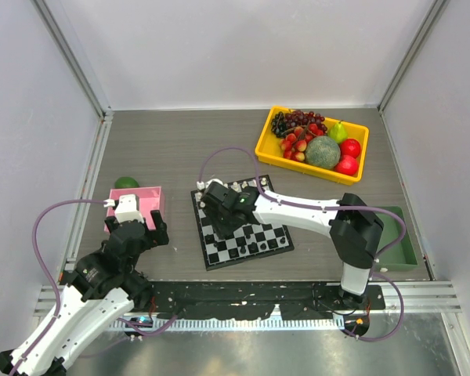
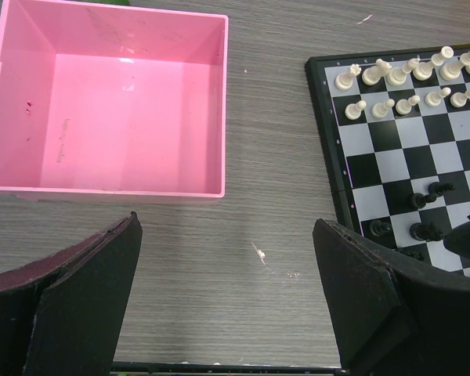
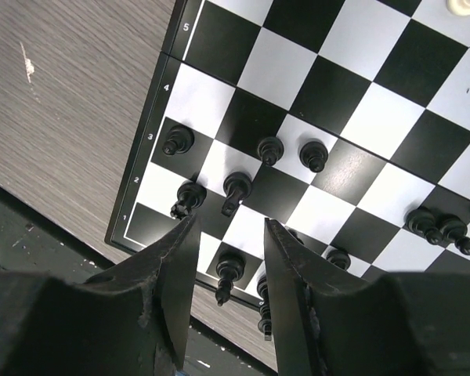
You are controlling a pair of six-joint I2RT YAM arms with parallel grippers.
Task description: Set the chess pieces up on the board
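Observation:
The small black and white board (image 1: 243, 227) lies mid-table. White chess pieces (image 2: 407, 82) stand in two rows at its far edge. Black chess pieces (image 3: 236, 188) stand scattered over its near rows. My right gripper (image 3: 231, 235) hangs over the board's near left corner, jaws a little apart with nothing between them; a black piece (image 3: 229, 274) stands on the board below the gap. It also shows in the top view (image 1: 223, 223). My left gripper (image 2: 227, 290) is wide open and empty over bare table, at the near side of the pink tray (image 2: 110, 110).
A yellow bin of fruit (image 1: 313, 145) stands at the back right. A green bin (image 1: 399, 239) is at the right edge. A green round object (image 1: 127, 182) lies behind the pink tray (image 1: 137, 205). A black strip runs along the table's near edge.

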